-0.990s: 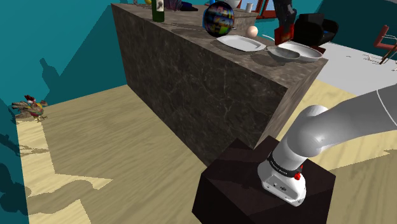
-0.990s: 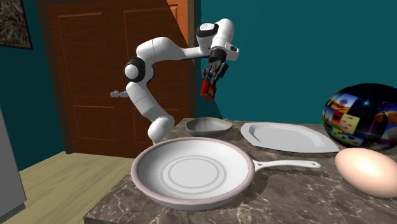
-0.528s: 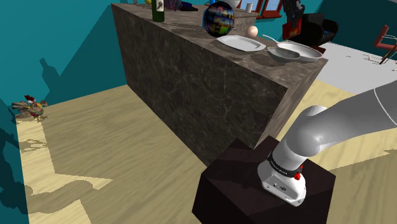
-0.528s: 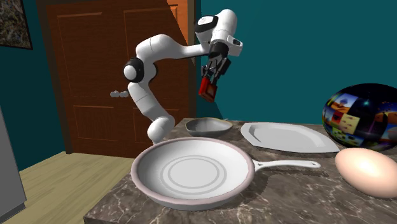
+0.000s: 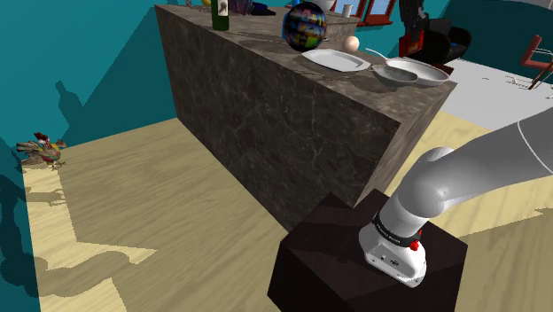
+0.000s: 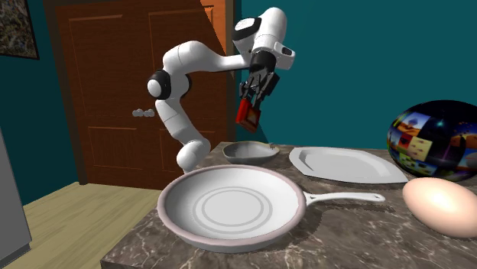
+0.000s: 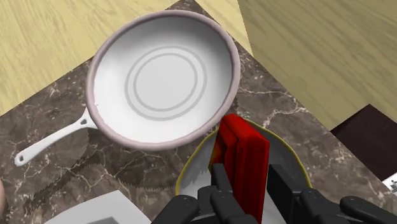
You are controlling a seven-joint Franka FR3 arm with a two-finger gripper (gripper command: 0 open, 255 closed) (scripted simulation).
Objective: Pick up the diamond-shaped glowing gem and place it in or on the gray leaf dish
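gripper: black two-finger gripper (image 6: 254,96) pinches red faceted gem (image 6: 247,114)
gem: in air above grey leaf-shaped dish (image 6: 250,152)
dish: beside white frying pan (image 6: 229,205)

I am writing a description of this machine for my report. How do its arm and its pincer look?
The arm is built of rounded white segments with dark joints between them. Close to the dark stand, its lowest segment carries a black ring and small red marks. The pincer is all black, with two chunky, jointed fingers.
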